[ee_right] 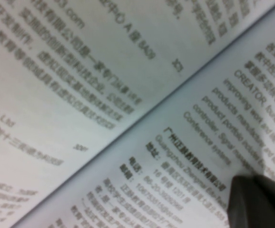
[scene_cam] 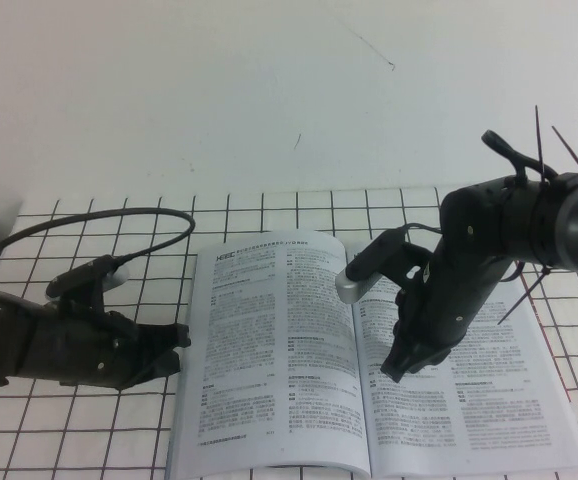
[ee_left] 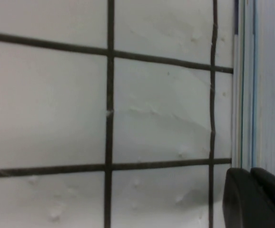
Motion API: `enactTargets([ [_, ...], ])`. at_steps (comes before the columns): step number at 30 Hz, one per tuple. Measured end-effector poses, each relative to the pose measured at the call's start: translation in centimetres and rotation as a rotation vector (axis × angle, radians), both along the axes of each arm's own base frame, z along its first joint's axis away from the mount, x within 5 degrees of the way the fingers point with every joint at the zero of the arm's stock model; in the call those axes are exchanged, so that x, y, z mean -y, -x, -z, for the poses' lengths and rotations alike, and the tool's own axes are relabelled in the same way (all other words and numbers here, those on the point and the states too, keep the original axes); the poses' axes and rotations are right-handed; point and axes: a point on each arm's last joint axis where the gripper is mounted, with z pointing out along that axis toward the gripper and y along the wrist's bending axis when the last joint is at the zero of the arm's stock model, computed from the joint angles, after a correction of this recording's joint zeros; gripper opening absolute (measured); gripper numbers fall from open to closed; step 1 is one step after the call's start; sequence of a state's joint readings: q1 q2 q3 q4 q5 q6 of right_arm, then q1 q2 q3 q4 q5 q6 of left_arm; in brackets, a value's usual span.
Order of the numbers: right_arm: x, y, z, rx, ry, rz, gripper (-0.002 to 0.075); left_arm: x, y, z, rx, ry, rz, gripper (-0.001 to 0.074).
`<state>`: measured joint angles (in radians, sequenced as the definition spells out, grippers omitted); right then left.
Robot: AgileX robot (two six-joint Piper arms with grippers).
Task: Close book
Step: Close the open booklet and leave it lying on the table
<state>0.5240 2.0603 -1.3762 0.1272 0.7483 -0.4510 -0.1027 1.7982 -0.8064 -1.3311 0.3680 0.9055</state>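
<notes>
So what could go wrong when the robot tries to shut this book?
The left gripper sits low on the table beside the left edge of the book. It might shove the book sideways instead of getting under the pages. The right gripper is down over the right page near the middle fold, so a page swung across could bump into it or crease.
</notes>
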Motion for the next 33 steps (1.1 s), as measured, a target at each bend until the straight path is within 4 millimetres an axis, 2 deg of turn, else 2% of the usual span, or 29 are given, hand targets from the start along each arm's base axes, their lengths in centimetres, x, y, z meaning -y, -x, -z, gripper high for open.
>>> enactTargets([
  [6,0.0,0.0,0.0,-0.001,-0.001,0.009,-0.0003,-0.1,0.0,-0.3,0.015,-0.013,-0.007,-0.0004],
  [12,0.0,0.0,0.0,-0.001,-0.001,0.009,-0.0003,1.7,0.3,0.1,0.017,-0.038,0.037,-0.0004],
  [18,0.0,0.0,0.0,0.001,-0.003,0.009,-0.0003,3.3,0.1,-0.4,0.048,-0.047,0.076,-0.0004],
  [22,0.0,-0.1,0.1,0.005,-0.005,0.011,-0.0003,5.0,-0.6,-1.3,0.069,0.008,0.143,-0.0004],
  [29,-0.2,-0.4,0.1,0.039,-0.021,0.017,-0.0003,9.2,-1.9,-4.5,0.177,0.07,0.255,-0.0004],
  [33,0.3,-0.5,-0.8,0.066,-0.022,0.023,-0.0003,10.7,-2.3,-5.9,0.225,0.085,0.274,-0.0004],
])
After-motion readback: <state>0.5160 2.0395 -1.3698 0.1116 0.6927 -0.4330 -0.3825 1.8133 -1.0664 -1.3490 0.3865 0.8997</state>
